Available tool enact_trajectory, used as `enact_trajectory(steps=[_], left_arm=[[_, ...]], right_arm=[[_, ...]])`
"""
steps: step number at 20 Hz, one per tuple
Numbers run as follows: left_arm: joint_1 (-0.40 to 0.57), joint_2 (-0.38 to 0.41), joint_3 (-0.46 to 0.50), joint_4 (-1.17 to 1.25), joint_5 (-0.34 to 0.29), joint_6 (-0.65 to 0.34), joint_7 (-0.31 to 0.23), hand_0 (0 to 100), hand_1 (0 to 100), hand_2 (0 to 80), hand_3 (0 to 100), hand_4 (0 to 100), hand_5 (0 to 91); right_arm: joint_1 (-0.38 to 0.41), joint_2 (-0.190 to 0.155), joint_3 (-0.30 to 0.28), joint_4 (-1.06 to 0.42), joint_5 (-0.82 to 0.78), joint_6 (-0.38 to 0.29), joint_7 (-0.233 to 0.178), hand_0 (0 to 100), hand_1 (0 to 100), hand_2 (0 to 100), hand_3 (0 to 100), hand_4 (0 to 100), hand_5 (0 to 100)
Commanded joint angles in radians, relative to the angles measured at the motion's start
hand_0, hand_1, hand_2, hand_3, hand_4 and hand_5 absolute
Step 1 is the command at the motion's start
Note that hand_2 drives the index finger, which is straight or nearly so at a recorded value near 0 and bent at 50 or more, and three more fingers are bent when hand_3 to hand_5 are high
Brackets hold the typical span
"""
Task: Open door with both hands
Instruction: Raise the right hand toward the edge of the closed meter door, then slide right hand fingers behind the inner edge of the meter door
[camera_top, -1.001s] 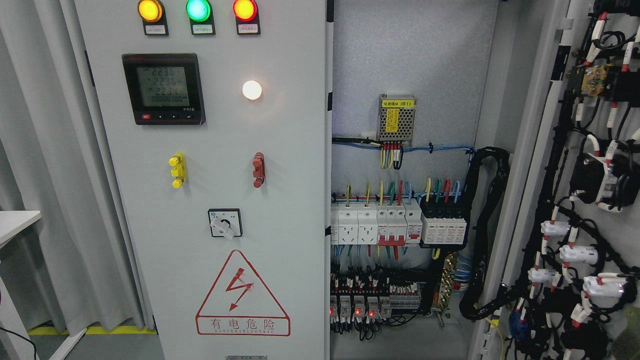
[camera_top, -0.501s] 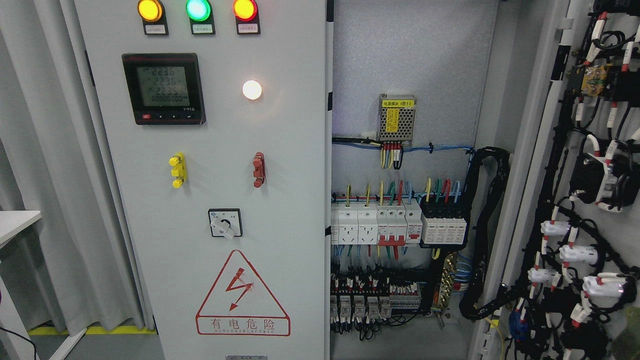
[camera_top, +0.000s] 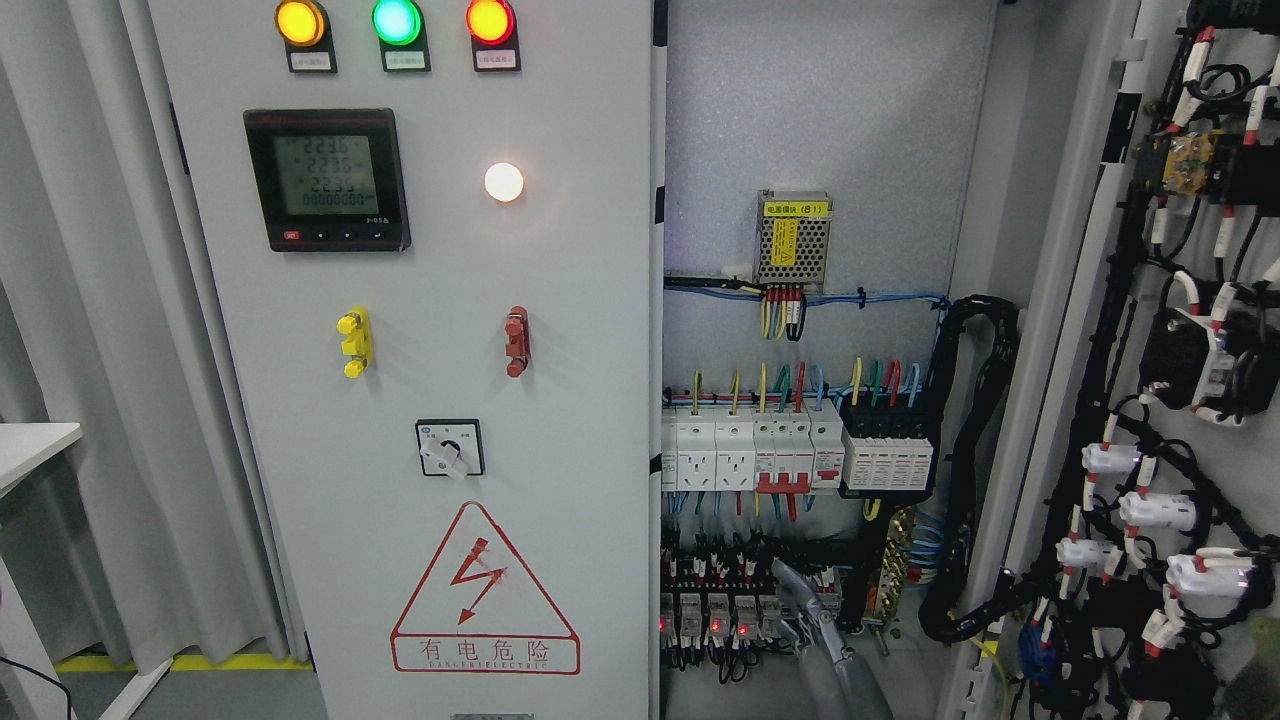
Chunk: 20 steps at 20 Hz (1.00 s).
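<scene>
The grey cabinet's left door (camera_top: 450, 330) is closed; it carries four lit lamps, a digital meter (camera_top: 328, 180), a yellow handle (camera_top: 353, 342) and a red handle (camera_top: 516, 340). The right door (camera_top: 1180, 420) stands swung wide open at the picture's right, its wired inner face showing. My right hand (camera_top: 812, 630) rises from the bottom edge just right of the middle, inside the open bay. Its grey fingers (camera_top: 790, 585) stretch up and to the left, in front of the lower terminal row, holding nothing. The left hand does not show.
Inside the bay are a power supply (camera_top: 793, 237), a row of breakers (camera_top: 795, 452) and relays (camera_top: 715, 610). A thick black cable bundle (camera_top: 975, 450) loops toward the open door. A curtain (camera_top: 90, 400) and a white table edge (camera_top: 30, 445) are at the left.
My right hand has come up into view from the bottom edge in front of the lower terminals; earlier no hand showed. The doors have not moved.
</scene>
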<state>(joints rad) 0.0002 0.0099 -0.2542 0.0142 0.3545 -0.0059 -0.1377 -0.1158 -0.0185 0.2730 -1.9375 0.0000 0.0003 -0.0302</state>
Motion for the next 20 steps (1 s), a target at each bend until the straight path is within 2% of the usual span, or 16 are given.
enact_trajectory(steps=[1,4,7,12,17,20], left_arm=[[0.024,-0.005,0.010,0.032,-0.002,-0.005,0.000,29,0,2.9,3,3,0.0],[0.021,-0.005,0.010,0.032,-0.002,-0.006,0.000,29,0,2.9,3,3,0.0],[0.018,-0.005,0.010,0.030,-0.002,-0.008,0.000,29,0,2.9,3,3,0.0],[0.000,-0.005,0.010,0.030,-0.002,-0.011,-0.002,29,0,2.9,3,3,0.0],[-0.035,0.004,0.010,0.032,-0.002,-0.017,0.000,29,0,2.8,3,3,0.0],[-0.040,0.007,0.012,0.030,-0.002,-0.017,0.000,29,0,2.8,3,3,0.0]], right_arm=[[-0.177,0.018,-0.018,0.044,-0.005,0.044,0.001,22,0,0,0,0,0],[-0.258,0.018,-0.021,0.103,-0.008,0.049,0.006,22,0,0,0,0,0],[-0.333,0.018,-0.020,0.146,-0.078,0.061,0.035,22,0,0,0,0,0],[-0.439,0.018,-0.072,0.238,-0.127,0.087,0.035,22,0,0,0,0,0],[-0.541,0.018,-0.061,0.324,-0.267,0.103,0.033,22,0,0,0,0,0],[-0.568,0.018,-0.060,0.350,-0.342,0.128,0.036,22,0,0,0,0,0]])
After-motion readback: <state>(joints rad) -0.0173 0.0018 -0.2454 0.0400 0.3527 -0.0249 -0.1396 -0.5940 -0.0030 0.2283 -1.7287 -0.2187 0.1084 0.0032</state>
